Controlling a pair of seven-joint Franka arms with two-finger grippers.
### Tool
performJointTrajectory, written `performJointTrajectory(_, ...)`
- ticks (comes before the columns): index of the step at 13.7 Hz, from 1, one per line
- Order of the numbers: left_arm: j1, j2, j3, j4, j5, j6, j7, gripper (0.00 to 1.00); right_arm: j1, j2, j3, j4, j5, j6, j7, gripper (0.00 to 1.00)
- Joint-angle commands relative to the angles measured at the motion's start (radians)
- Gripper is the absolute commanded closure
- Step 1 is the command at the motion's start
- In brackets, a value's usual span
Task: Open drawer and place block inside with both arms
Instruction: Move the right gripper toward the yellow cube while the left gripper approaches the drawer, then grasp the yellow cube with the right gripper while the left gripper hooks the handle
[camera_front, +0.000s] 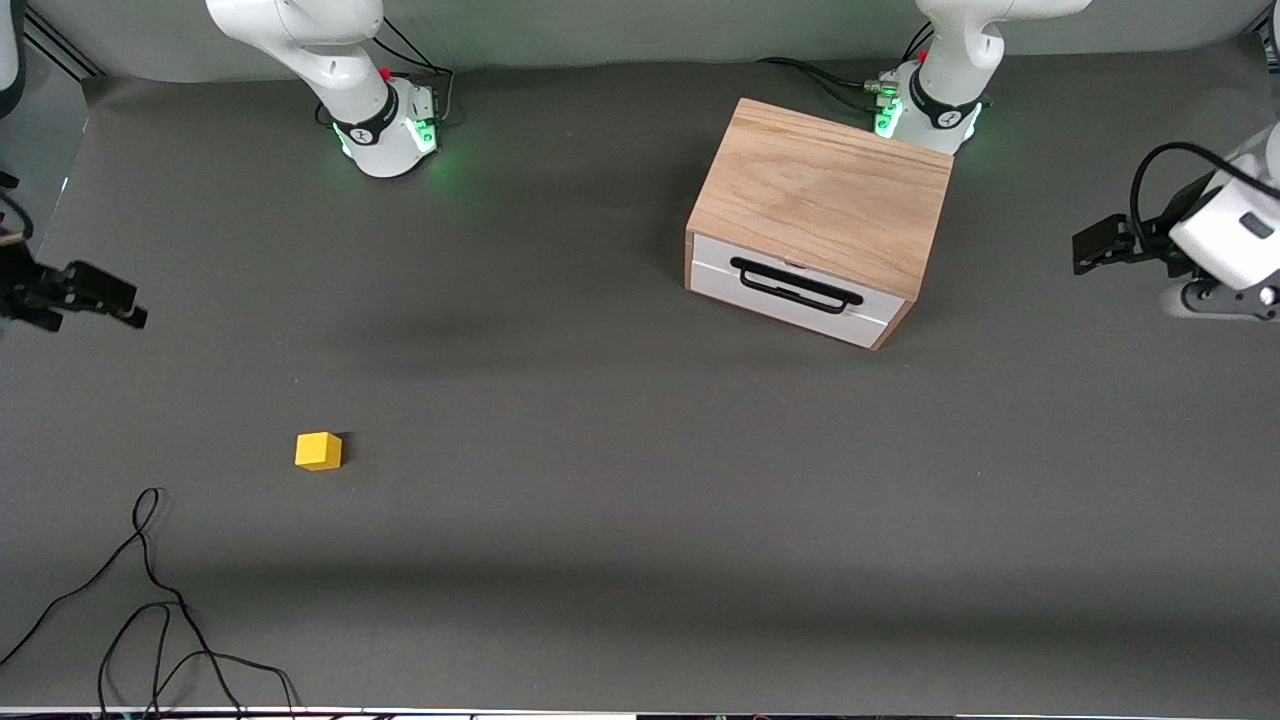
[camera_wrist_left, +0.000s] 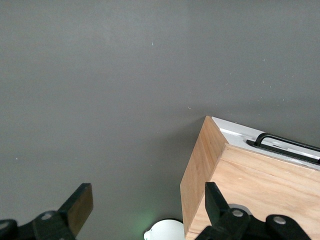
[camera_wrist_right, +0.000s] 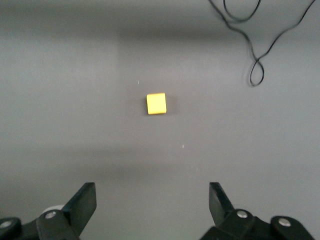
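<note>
The light-wood cabinet (camera_front: 820, 195) stands close to the left arm's base, and its white drawer (camera_front: 790, 295) with a black bar handle (camera_front: 795, 285) is shut. The small yellow block (camera_front: 318, 451) lies on the mat nearer the front camera, toward the right arm's end. My left gripper (camera_front: 1095, 245) hangs open and empty above the mat beside the cabinet. In the left wrist view the open left gripper (camera_wrist_left: 148, 202) has the cabinet (camera_wrist_left: 240, 185) and drawer handle (camera_wrist_left: 287, 143) beside it. My right gripper (camera_front: 120, 305) is open over the mat. In the right wrist view the right gripper (camera_wrist_right: 152, 202) is well apart from the block (camera_wrist_right: 156, 104).
A loose black cable (camera_front: 150, 600) curls on the mat near the front edge at the right arm's end; the cable (camera_wrist_right: 255, 50) also shows in the right wrist view. The two green-lit arm bases (camera_front: 385, 130) (camera_front: 925, 105) stand along the back edge.
</note>
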Motion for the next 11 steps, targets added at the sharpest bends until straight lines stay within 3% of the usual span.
performJointTrajectory(1, -0.006, 0.015, 0.003, 0.0, 0.011, -0.019, 0.008, 0.0, 0.013, 0.105, -0.011, 0.113, -0.008, -0.026, -0.017, 0.0)
performJointTrajectory(5, -0.005, 0.014, 0.001, 0.0, 0.004, -0.045, -0.012, 0.0, 0.028, 0.124, -0.006, 0.045, -0.005, 0.005, -0.011, 0.0)
performJointTrajectory(11, -0.075, 0.026, 0.001, -0.004, -0.077, -0.058, -0.372, 0.0, 0.03, 0.144, -0.005, -0.238, 0.002, 0.372, -0.009, 0.0)
